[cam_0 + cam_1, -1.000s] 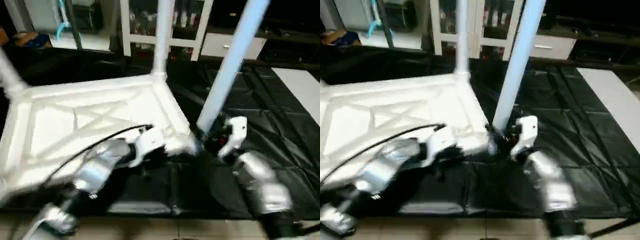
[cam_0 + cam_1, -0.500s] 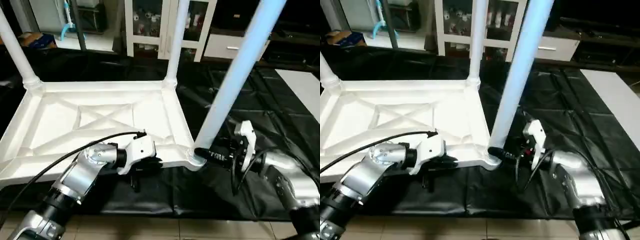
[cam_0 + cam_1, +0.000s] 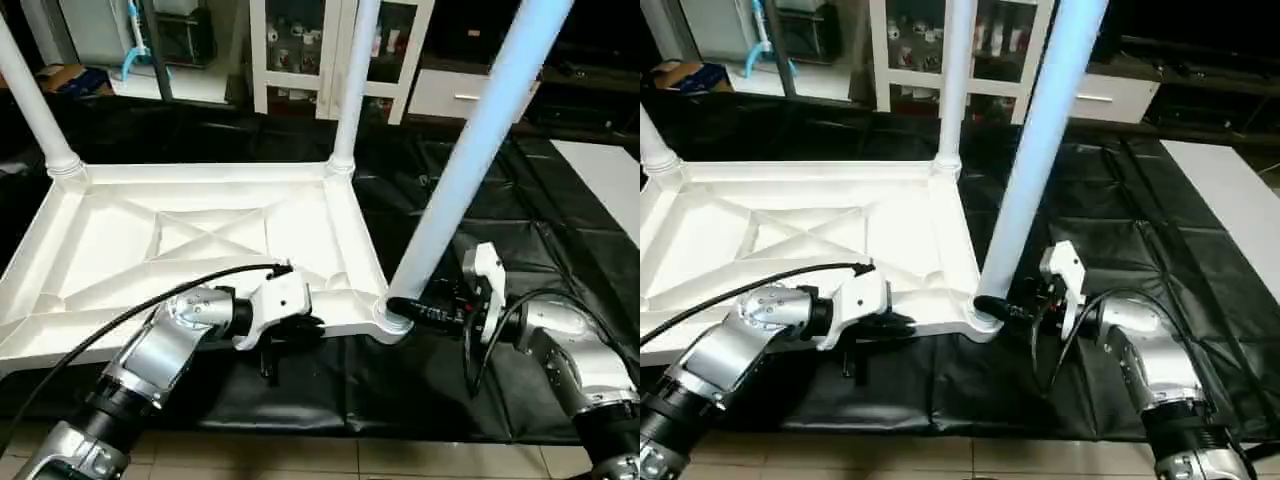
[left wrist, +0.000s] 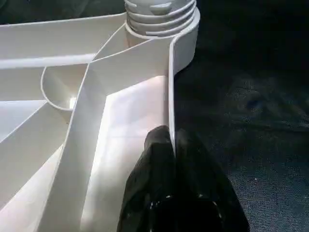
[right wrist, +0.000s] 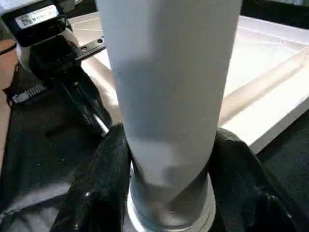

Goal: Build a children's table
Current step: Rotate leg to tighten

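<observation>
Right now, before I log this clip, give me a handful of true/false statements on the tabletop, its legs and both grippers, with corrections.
1. The tabletop lies underside up on the black cover. True.
2. The left gripper pinches the tabletop's near rim. True.
3. The right gripper is at the top of the near leg. False: its fingers flank the leg's base, at the socket.
4. Every leg lies flat on the cover. False: three legs stand upright in corner sockets.

Near leg point(image 3: 470, 150) top cut off by the frame, far legs point(image 3: 352, 90) likewise, tabletop point(image 3: 120, 250) near rim behind left forearm
</observation>
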Motion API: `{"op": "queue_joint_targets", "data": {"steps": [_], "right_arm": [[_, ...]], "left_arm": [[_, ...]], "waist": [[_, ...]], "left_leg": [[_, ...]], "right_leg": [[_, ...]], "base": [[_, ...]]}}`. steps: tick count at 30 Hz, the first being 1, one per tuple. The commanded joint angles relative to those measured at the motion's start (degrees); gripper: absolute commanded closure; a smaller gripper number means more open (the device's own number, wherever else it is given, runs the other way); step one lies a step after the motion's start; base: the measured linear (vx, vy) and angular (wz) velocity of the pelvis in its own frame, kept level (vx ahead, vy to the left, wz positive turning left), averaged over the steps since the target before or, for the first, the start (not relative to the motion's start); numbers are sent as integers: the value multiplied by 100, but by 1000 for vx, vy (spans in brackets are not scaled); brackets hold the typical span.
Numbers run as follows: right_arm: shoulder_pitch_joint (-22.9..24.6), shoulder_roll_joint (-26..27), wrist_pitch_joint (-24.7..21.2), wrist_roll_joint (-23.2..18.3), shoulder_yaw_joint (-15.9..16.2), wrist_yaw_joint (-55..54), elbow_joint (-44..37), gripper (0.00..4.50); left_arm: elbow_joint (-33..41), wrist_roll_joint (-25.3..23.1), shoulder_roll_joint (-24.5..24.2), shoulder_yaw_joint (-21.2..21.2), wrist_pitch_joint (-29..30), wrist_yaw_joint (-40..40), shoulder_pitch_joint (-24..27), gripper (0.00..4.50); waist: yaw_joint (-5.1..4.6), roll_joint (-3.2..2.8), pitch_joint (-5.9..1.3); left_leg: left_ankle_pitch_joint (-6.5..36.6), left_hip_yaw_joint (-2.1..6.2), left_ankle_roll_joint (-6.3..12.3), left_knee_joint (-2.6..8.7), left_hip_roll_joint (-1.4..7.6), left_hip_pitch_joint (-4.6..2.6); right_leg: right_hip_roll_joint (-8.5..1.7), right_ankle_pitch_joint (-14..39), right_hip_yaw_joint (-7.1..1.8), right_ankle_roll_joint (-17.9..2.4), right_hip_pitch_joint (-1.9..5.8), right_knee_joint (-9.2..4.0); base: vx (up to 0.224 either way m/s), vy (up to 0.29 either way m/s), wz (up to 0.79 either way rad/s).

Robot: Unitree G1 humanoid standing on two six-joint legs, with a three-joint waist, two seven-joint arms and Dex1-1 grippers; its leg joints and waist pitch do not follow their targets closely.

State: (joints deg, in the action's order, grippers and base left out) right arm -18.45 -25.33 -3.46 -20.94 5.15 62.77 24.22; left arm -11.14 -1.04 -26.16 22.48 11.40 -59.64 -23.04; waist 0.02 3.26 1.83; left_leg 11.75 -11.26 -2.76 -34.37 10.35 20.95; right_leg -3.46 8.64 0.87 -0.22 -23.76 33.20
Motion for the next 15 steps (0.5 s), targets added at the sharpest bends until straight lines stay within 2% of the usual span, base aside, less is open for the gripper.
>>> {"op": "queue_joint_targets", "data": {"steps": [1,2,3,4,5,6,7,8,9,10,11,13,14,15], "right_arm": [[-98,169,23,515,-352,-1598,621,254],[-99,358,-3,595,-534,-2338,725,255],[-63,528,-110,615,-674,-2889,727,257],[45,850,-291,786,-900,-4035,653,258],[87,971,-341,832,-964,-4359,610,258],[132,1098,-395,880,-1031,-4703,563,259],[184,1342,-449,978,-1148,-5326,506,259],[196,1594,-407,1056,-1259,-5847,499,259],[196,1603,-405,1058,-1263,-5864,498,259],[175,1888,-303,1149,-1336,-6391,520,259],[88,2161,-187,1235,-1332,-6803,578,259],[-6,2337,-56,1279,-1300,-7008,644,260],[-137,2419,88,1260,-1213,-6916,735,260],[-137,2419,88,1260,-1213,-6916,735,260]], "left_arm": [[-48,-140,152,174,346,159,51,450],[-87,-191,283,144,545,362,-13,450],[-152,-249,420,108,675,589,-82,450],[-303,-353,705,48,901,1022,-234,450],[-379,-407,804,32,924,1195,-294,450],[-459,-463,910,14,948,1379,-357,450],[-630,-547,1089,-27,962,1694,-476,450],[-782,-601,1242,-34,983,1900,-585,450],[-787,-603,1247,-35,984,1907,-588,450],[-947,-679,1434,-52,983,2202,-707,450],[-1102,-782,1599,-20,962,2449,-831,450],[-1211,-848,1720,6,936,2611,-925,450],[-1277,-877,1792,29,883,2674,-991,450],[-1277,-877,1792,29,883,2674,-991,450]], "waist": [[-32,-28,-250],[-71,-21,-251],[-98,-11,-245],[-147,-34,-236],[-159,-26,-255],[-162,-9,-255],[-152,-59,-257],[-160,-32,-245],[-172,-56,-248],[-175,-50,-250],[-193,-69,-238],[-184,-67,-253],[-177,-89,-249],[-194,-78,-247]], "left_leg": [[1365,112,155,449,286,-50],[1571,150,39,469,267,-35],[1629,155,-31,480,271,-26],[1798,162,-216,483,260,-58],[1867,165,-243,475,247,-83],[1947,179,-276,476,244,-78],[2029,191,-279,478,244,-92],[2215,172,-255,463,229,-120],[2321,176,-239,468,208,-112],[2349,195,-246,470,207,-100],[2424,192,-274,471,200,-103],[2519,209,-269,464,195,-131],[2565,214,-243,471,195,-122],[2613,217,-215,476,197,-103]], "right_leg": [[-342,1784,-146,-1182,175,-350],[-349,2150,-120,-1074,209,-368],[-351,2288,-124,-1005,209,-378],[-330,2456,-134,-888,142,-415],[-334,2522,-131,-858,128,-424],[-333,2621,-128,-781,131,-442],[-338,2650,-125,-759,127,-445],[-318,2788,-125,-670,70,-495],[-313,2901,-125,-589,62,-524],[-318,2938,-114,-556,73,-518],[-313,3059,-113,-480,30,-554],[-311,3102,-98,-410,27,-560],[-305,3020,-94,-401,38,-558],[-307,2949,-88,-411,44,-557]], "base": [[0,0,0],[0,0,0],[0,0,0],[0,0,0],[0,0,0],[0,0,0],[0,0,0],[0,0,0],[0,0,0],[0,0,0],[0,0,0],[0,0,0],[0,0,0],[0,0,0]]}}
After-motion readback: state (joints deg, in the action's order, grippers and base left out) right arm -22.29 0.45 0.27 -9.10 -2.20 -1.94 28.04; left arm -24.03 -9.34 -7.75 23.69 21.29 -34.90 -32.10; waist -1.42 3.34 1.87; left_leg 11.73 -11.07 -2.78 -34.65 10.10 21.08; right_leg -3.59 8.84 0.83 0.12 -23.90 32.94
